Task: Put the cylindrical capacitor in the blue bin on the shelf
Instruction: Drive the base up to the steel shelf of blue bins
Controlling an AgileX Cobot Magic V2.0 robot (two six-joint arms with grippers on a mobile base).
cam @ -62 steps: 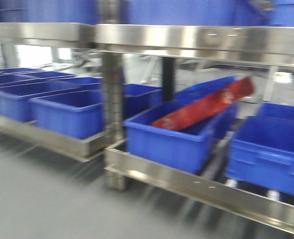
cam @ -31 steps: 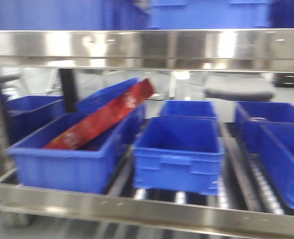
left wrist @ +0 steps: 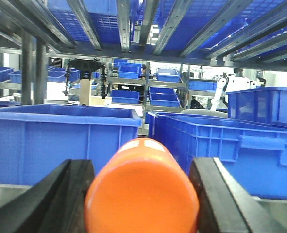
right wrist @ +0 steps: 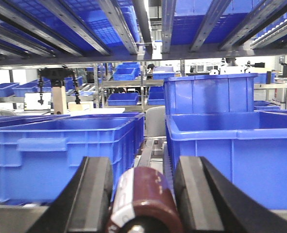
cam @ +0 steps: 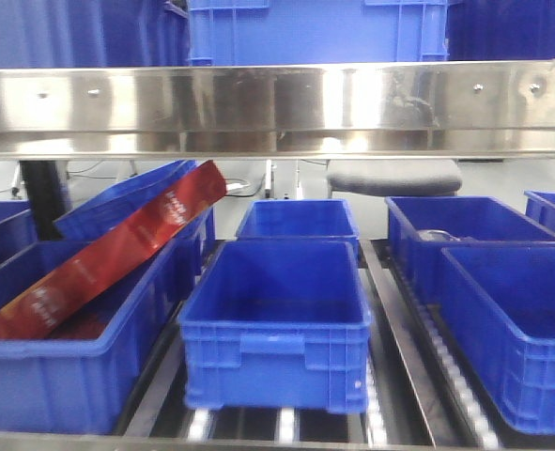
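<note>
End effectors (left wrist: 142,167) (right wrist: 143,167), two, one cylinder (left wrist: 142,196) (right wrist: 145,201) each

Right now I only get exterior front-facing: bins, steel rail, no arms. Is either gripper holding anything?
Observer: Yes, the left gripper is shut on an orange cylinder.
Operator: Right one?
Observer: The right gripper is shut on a dark red cylinder with a pale band.
Operator: Over a bin yet?
Observer: No. Both wrist views show the blue bins ahead by their outer walls, not from above.
</note>
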